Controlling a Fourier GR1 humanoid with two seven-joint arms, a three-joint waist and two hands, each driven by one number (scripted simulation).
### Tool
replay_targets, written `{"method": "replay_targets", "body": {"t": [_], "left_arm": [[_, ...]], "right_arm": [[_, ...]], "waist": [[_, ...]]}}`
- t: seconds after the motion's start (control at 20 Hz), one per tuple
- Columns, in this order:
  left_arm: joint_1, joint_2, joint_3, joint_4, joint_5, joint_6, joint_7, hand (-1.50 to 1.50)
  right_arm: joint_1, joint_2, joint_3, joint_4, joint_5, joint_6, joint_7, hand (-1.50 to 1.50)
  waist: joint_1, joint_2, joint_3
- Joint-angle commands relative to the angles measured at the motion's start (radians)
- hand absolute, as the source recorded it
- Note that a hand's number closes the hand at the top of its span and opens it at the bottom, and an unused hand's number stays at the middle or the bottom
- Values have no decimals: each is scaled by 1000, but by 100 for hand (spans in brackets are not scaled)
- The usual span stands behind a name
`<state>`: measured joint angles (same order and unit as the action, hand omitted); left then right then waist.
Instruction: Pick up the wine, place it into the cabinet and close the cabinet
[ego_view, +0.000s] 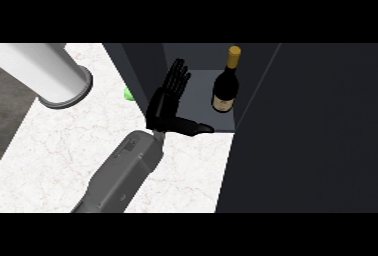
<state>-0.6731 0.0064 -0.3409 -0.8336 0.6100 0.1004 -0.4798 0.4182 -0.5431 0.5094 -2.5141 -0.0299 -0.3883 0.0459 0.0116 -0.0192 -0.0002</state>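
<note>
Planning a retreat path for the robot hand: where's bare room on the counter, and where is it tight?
Free: the marble counter left of the forearm, below the white cylinder. Also a marble strip between forearm and cabinet, narrow. Tight: the cabinet opening, where the open left robot hand sits beside the wine, apart from it. A green thing peeks out behind the cabinet's left wall.

Bright even light on counter, cabinet interior dim, no glare
</note>
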Motion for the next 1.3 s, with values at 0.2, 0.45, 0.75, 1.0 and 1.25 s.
{"method": "replay_targets", "body": {"t": [0.2, 0.45, 0.75, 1.0, 1.25], "left_arm": [[285, 64, -86, -343, -18, 42, 63, -150], [463, 110, -134, -535, -12, 42, 96, -150], [562, 147, -86, -601, 23, -6, 67, -150], [675, 248, -50, -707, 40, -72, 41, -150], [681, 302, 25, -673, 47, -116, -1, -150]], "right_arm": [[81, -36, 22, -221, -14, -4, 62, -150], [87, -72, -12, -254, -15, 1, 94, -150], [101, -111, 24, -250, -15, 60, 63, -150], [56, -113, 45, -207, -67, 114, 36, -150], [50, -221, 145, -184, -62, 266, 30, 150]], "waist": [[-5, 5, 0], [-6, 6, -1], [-22, 13, -1], [-9, 13, 0], [-9, 14, -1]]}}
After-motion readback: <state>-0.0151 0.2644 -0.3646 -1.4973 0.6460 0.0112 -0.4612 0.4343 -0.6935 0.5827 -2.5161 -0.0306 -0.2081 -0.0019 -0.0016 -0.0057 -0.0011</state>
